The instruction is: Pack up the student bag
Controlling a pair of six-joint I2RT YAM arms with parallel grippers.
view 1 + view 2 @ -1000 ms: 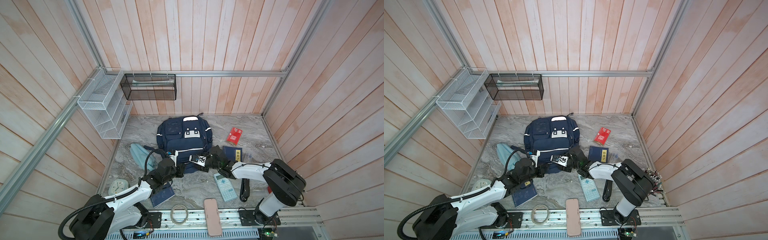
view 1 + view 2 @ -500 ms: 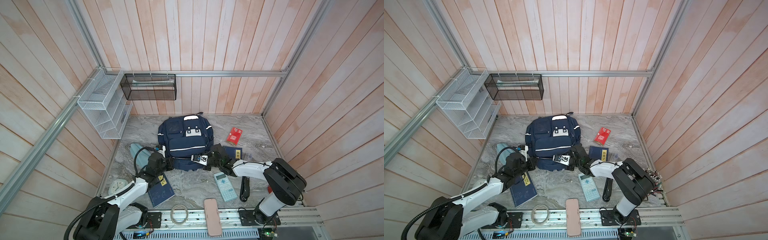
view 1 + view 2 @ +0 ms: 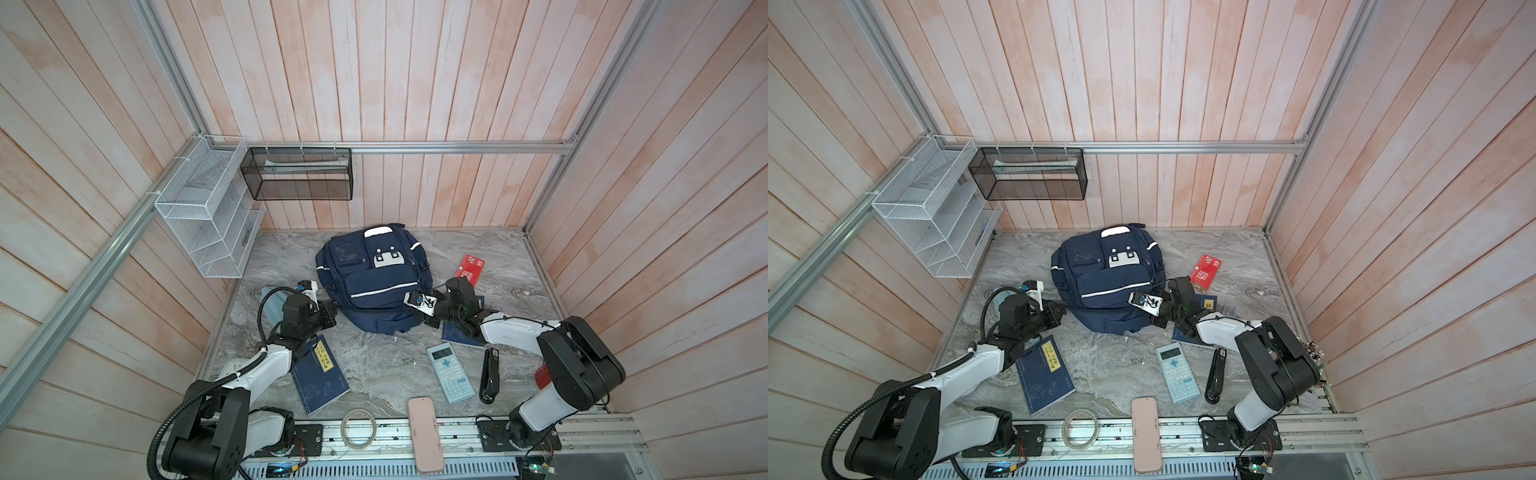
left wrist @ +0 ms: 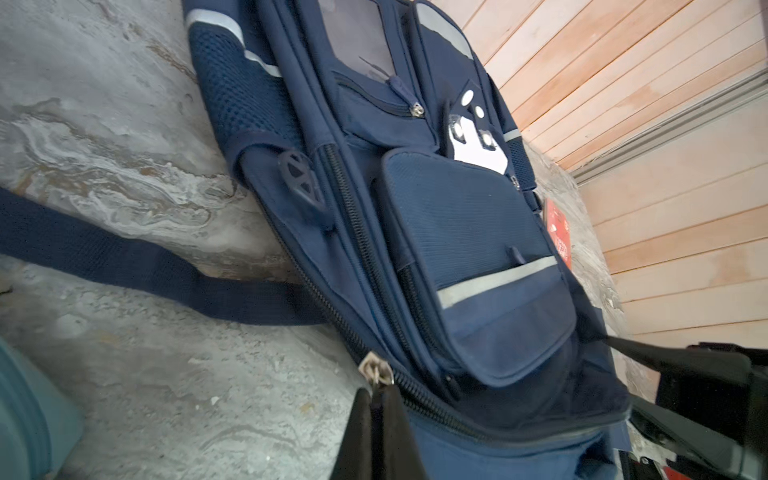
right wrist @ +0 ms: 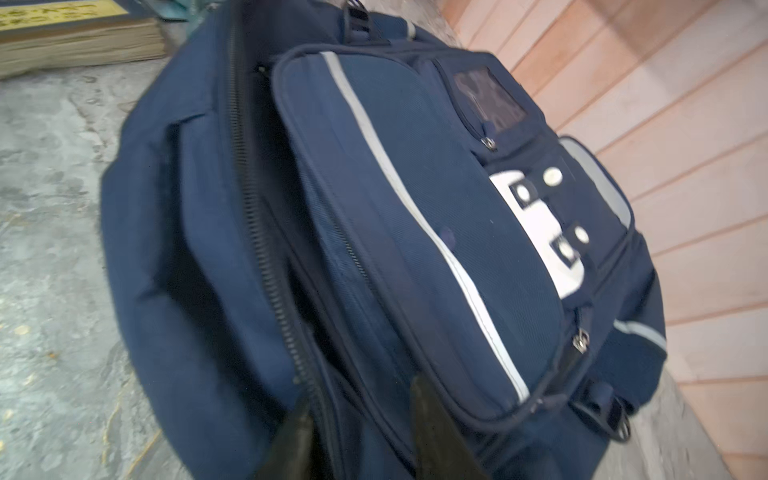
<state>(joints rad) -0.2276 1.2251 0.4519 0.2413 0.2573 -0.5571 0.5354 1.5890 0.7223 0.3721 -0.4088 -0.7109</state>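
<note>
Fig. | student bag is lying front-up at the table's far centre | left gripper, fingers pressed together, is pinching the zip pull at the bag's near-left edge | right gripper, fingers spread, is straddling the near-right rim without clamping | risk: the unbraced bag may be dragging along with the pull, or the small tab slipping free

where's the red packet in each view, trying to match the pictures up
In a top view: the red packet lies just right of the student bag.
In a top view: the red packet is again right of the bag.
Left wrist: the red packet shows only as a sliver past the bag's far edge.
Right wrist: not in it.
Shared landmark: the bag's white patch, seen in all four.
</note>
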